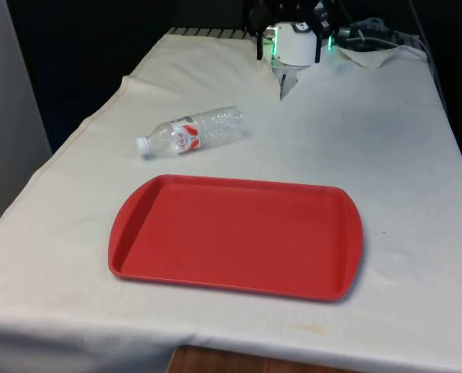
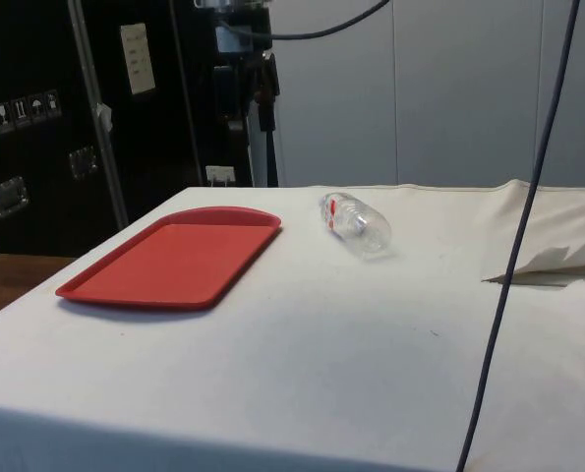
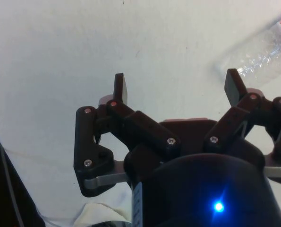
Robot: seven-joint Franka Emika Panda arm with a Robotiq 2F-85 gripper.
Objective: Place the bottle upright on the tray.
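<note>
A clear plastic bottle [image 1: 190, 132] with a white cap and a red-and-white label lies on its side on the white cloth. It rests just beyond the far left corner of the red tray [image 1: 231, 233], cap towards the front view's left. The tray [image 2: 174, 261] holds nothing. In the side view the bottle [image 2: 358, 222] lies next to the tray's far corner. My gripper [image 3: 175, 85] hangs open above bare cloth, nothing between its fingers, and the bottle [image 3: 268, 49] lies off to one side of it. In the front view the gripper [image 1: 288, 53] is high at the table's far end.
A black cable [image 2: 508, 256] hangs down across the side view. A fold of cloth [image 1: 286, 81] rises under the gripper, and loose cables [image 1: 370, 35] lie at the far end. The table's front edge [image 1: 238, 353] is close in front of the tray.
</note>
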